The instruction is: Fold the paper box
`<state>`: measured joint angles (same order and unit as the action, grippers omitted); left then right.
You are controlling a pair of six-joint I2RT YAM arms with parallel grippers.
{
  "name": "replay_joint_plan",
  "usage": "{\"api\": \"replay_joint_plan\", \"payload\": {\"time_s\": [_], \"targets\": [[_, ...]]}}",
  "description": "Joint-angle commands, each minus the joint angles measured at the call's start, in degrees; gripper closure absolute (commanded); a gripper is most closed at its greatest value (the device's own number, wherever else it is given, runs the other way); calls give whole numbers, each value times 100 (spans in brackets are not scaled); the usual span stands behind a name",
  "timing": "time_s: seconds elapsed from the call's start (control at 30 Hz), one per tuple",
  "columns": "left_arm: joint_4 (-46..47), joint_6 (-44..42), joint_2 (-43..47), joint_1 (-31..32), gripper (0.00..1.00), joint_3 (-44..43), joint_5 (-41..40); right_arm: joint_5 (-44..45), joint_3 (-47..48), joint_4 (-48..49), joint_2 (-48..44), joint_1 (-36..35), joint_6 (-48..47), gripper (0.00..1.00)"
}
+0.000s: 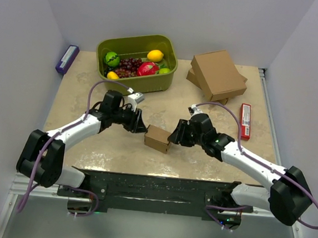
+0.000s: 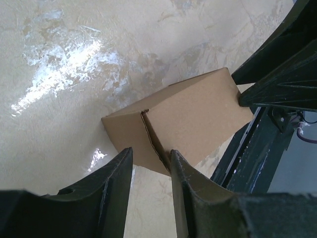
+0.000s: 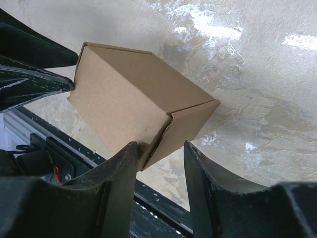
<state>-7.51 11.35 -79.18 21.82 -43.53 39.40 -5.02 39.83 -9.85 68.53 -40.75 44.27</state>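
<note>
Working on small brown cardboard box (image 1: pixel 158 139): centre of beige stone-pattern tabletop (image 1: pixel 117 149), close to near edge, sandwiched between both grippers. Looks mostly formed, judging by closed top and sides. Seeing a slightly open seam on left end face in left wrist view, and an end flap not quite flush in right wrist view. Likely step: press end flaps home.

Left gripper (image 2: pixel 151 159): narrow gap, lower edge of box at the seam seen between fingers. Right gripper (image 3: pixel 160 147): also narrow, with lower corner of box dipping between fingers. Can't tell whether pads bite or merely straddle.

To do it well:
- Push from both ends together, equal and opposite, to avoid sliding box sideways.
- Keep tips low and square to end faces, on flap rather than corner. Otherwise risk of crushing an edge or tipping box.
- Go slow: probably light cardboard on slick surface, easy to skid.
- Hold counter-pressure at one end while seating flap at the other.

Pose: left forearm in from near left, wrist pitched down, fingers aimed right at left end of box. Right forearm in from near right, low over table, fingers aimed left at right end. Roughly mirrored.

Well apart from green plastic tub of fruit (image 1: pixel 137 61) at far side and stack of flat brown cardboard boxes (image 1: pixel 217 75) at far right.
</note>
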Motion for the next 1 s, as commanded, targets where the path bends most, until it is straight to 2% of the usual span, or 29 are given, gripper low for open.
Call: {"api": "replay_joint_plan", "payload": {"time_s": [0.0, 0.97], "targets": [[-146, -177, -115, -20, 59, 55, 68, 282, -99, -211, 107, 6, -191, 56], [-260, -230, -291, 217, 63, 55, -117, 405, -406, -334, 310, 6, -156, 67]]}}
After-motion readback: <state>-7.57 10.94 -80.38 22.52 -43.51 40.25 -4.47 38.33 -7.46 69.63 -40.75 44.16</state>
